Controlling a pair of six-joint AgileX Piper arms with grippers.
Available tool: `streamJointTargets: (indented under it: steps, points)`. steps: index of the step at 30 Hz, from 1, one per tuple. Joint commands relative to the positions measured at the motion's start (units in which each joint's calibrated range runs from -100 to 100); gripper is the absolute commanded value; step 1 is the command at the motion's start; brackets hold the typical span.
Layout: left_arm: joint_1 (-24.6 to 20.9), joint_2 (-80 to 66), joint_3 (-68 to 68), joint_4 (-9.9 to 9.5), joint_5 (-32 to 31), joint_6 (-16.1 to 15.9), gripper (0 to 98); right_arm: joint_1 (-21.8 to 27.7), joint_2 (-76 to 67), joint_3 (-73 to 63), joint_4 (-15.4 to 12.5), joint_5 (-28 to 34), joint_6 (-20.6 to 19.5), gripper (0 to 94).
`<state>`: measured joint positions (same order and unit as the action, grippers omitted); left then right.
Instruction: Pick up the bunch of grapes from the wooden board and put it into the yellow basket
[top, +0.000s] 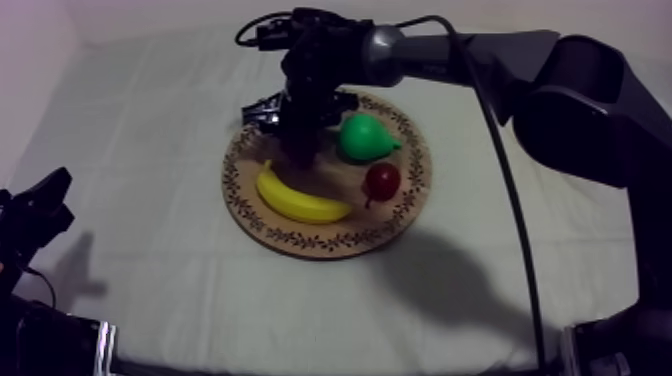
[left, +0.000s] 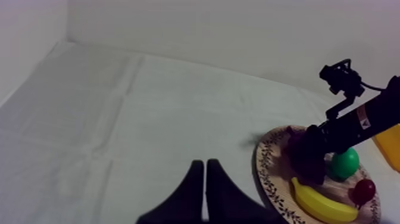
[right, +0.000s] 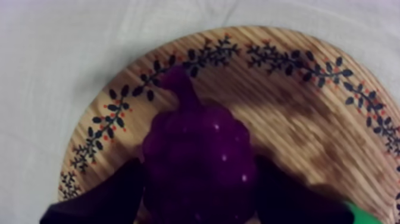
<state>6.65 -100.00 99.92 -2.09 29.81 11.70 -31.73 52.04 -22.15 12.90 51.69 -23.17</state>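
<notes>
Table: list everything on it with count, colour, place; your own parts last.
board: one, wooden, centre of the cloth
grapes: one bunch, purple, on the board's far part
pear: one, green, on the board
banana: one, yellow, on the board's near part
small red fruit: one, red, on the board beside the pear
basket: one, yellow, beyond the board's right side
cloth: one, grey-white, under everything
right gripper: one, black, open around the grapes, closing
left gripper: one, black, shut, low at the left
</notes>
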Motion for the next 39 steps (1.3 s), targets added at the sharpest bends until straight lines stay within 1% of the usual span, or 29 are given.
streamJointTargets:
  steps: [1,5,12,17,23,31,39]
  points:
    - [0.0,0.0,0.0,0.02,0.0,0.0,0.1,-0.1,-0.1,0.0,0.1,0.1,-0.1,39.1]
    - [0.0,0.0,0.0,0.02,0.0,0.0,0.1,0.1,-1.8,1.1,0.5,0.3,-0.2,35.1]
    - [0.0,0.0,0.0,0.02,0.0,0.0,0.1,1.0,-9.1,5.3,0.7,1.2,0.6,34.0]
    - [0.0,0.0,0.0,0.02,0.0,0.0,0.1,1.9,-16.2,8.5,1.8,2.5,1.3,33.5]
    - [0.0,0.0,0.0,0.02,0.0,0.0,0.1,3.9,-25.3,13.7,3.3,2.5,2.3,32.9]
    - [0.0,0.0,0.0,0.02,0.0,0.0,0.1,8.2,-36.7,20.1,4.8,1.5,4.7,31.7]
    - [0.0,0.0,0.0,0.02,0.0,0.0,0.1,14.9,-45.5,26.5,6.5,-3.0,7.9,31.6]
